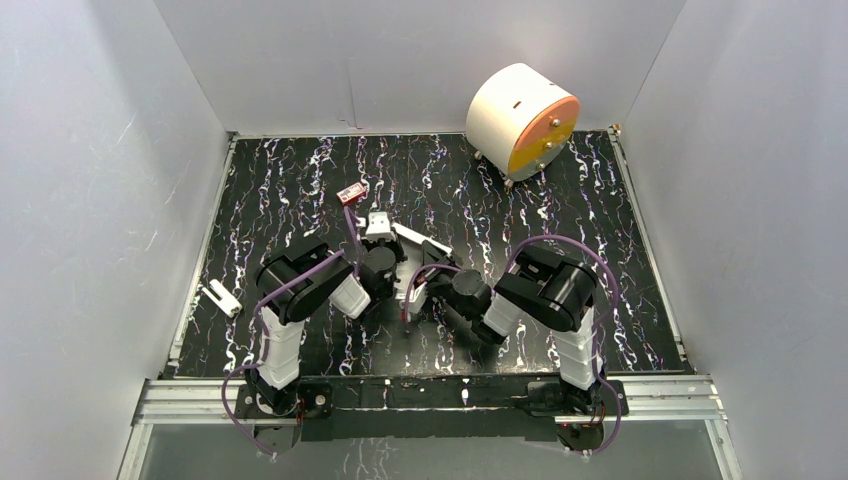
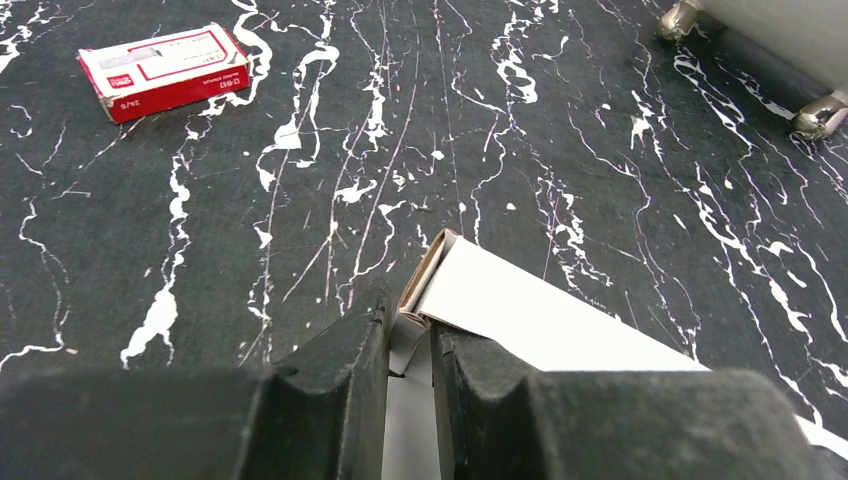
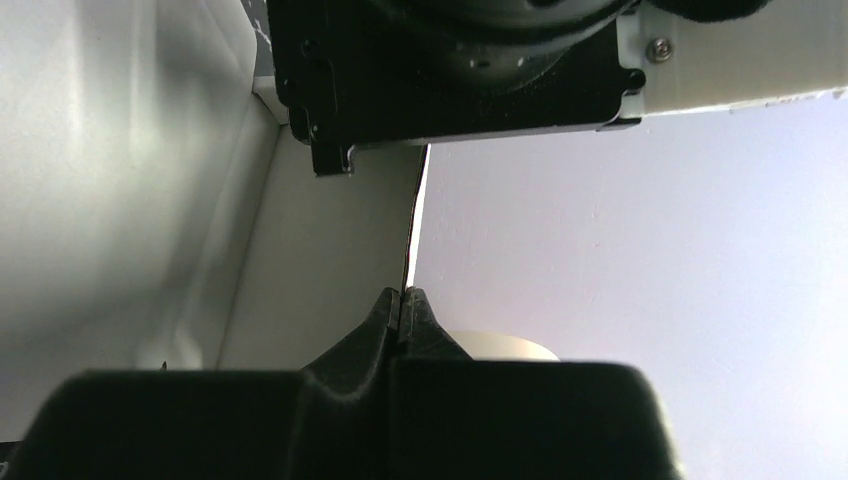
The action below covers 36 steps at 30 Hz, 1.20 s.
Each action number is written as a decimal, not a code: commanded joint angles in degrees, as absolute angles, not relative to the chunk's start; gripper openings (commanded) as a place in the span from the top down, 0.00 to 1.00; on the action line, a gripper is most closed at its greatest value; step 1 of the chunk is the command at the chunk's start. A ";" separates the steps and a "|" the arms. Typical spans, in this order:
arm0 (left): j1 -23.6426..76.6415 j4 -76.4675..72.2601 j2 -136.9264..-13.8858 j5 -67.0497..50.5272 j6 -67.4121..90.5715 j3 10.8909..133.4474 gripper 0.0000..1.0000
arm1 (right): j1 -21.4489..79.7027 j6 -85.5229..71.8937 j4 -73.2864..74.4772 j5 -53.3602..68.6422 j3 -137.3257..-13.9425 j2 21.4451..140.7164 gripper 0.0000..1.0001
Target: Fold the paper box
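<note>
Was a black desk [image 1: 300, 180] veined white. Carried a white cylinder [image 1: 505, 110] with an orange face far right, a small red-and-white carton [image 1: 352, 193] near the middle, a small white piece [image 1: 221, 298] by the left edge.

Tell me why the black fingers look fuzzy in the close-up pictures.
Right wrist view: the right end effector sits too close to the lens, dark against a bright wall. Left wrist view: the left end effector, pinching the paper box, blurs likewise; the red box looks sharp.
</note>
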<state>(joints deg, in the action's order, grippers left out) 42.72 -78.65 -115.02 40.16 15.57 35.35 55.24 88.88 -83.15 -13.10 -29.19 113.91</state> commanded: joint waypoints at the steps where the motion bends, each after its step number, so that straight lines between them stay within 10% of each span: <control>1: 38.23 -87.40 -113.38 44.75 11.91 30.78 0.90 | 56.38 87.45 -83.91 -12.58 -26.66 115.46 1.00; 36: 29.53 -101.36 -100.54 17.03 11.82 14.44 0.38 | 54.48 85.99 -81.83 -11.34 -27.69 113.39 0.94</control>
